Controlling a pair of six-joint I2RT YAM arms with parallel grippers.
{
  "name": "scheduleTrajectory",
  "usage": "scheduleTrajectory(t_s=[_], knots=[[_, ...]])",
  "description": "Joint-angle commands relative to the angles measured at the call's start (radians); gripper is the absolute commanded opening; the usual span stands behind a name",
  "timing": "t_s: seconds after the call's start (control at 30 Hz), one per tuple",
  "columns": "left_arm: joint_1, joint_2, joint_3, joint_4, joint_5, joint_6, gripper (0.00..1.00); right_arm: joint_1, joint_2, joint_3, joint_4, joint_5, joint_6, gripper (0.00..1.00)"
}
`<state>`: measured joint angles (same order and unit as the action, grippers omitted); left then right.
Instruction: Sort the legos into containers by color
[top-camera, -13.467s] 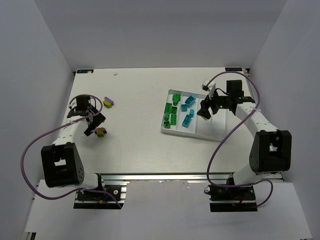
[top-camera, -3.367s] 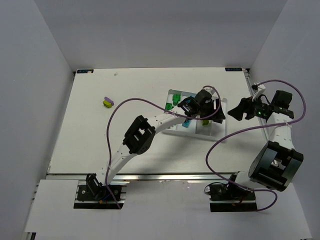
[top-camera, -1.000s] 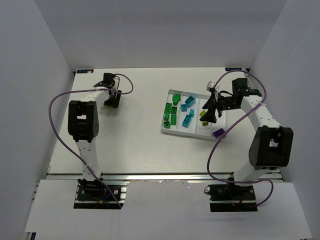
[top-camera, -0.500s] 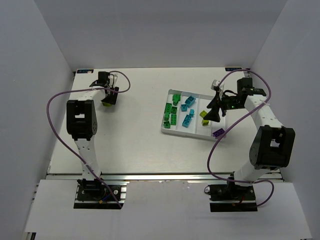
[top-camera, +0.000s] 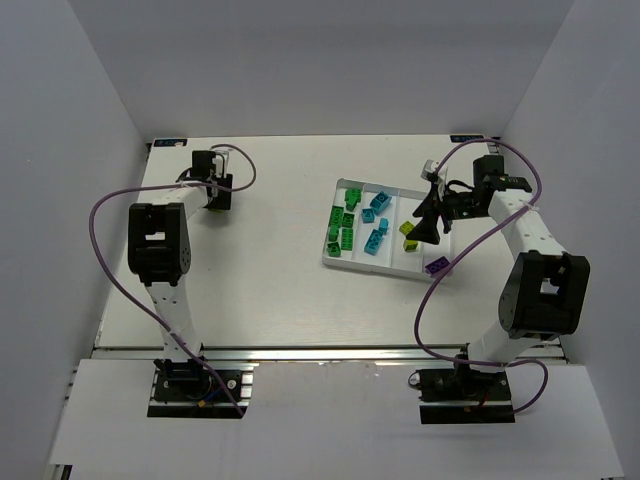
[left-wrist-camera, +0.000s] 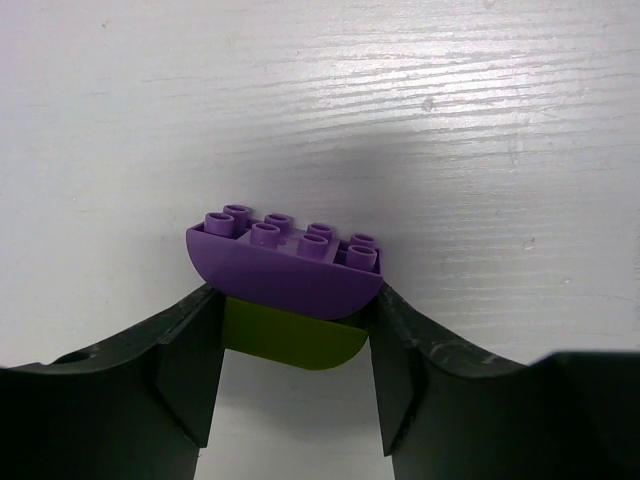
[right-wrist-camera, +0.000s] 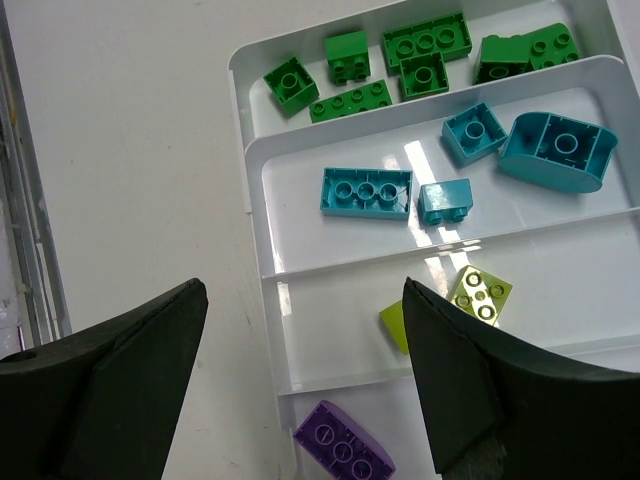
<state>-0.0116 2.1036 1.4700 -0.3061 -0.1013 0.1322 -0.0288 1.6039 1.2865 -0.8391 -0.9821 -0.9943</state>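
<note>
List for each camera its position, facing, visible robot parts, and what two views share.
Top external: above, behind the bases, looking down on the table; both arms show.
Left wrist: on the left arm, facing the table; left gripper pinching a lime brick joined to a purple brick.
Right wrist: on the right arm, looking into the tray; right gripper open.
Shared: top and right wrist both show the tray.
</note>
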Motion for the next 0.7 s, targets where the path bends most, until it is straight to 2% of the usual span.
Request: scheduleTrajectory(t_s=[0.0, 0.1, 0.23, 0.33, 0.43, 0.5, 0.53, 0.57, 0.67], knots=[[-0.001, -0.011, -0.05, -0.056, 0.063, -0.048, 0.51, -0.003, -0.004, 0.034, -0.026, -0.02, 0.0, 0.84], [0.001, -0.034, -0.06, -0.048, 0.115, -0.086, 0.39, -0.002, -0.009, 0.034, -0.035, -0.023, -0.003, 0.83], [-0.001, -0.117, -0.114, 0.014, 0.276, -0.176, 0.25, -0.003, -0.016, 0.031, -0.06, -0.044, -0.018, 0.83], [-0.005, -0.23, -0.222, 0.118, 0.457, -0.287, 0.22, 0.003, -0.022, 0.019, -0.063, -0.075, 0.026, 0.82], [-0.03, -0.356, -0.342, 0.22, 0.526, -0.333, 0.21, 0.026, -0.027, -0.002, -0.048, -0.075, 0.069, 0.81], [-0.05, -0.411, -0.393, 0.261, 0.601, -0.371, 0.21, 0.036, -0.039, -0.016, 0.019, -0.07, 0.182, 0.8], [-0.077, -0.463, -0.419, 0.298, 0.623, -0.387, 0.21, 0.081, -0.042, -0.024, 0.049, -0.066, 0.234, 0.8], [-0.094, -0.488, -0.466, 0.329, 0.641, -0.416, 0.2, 0.099, -0.042, -0.027, 0.072, -0.047, 0.349, 0.8], [-0.189, -0.576, -0.56, 0.446, 0.69, -0.489, 0.2, 0.185, 0.0, 0.025, 0.092, -0.02, 0.477, 0.79]])
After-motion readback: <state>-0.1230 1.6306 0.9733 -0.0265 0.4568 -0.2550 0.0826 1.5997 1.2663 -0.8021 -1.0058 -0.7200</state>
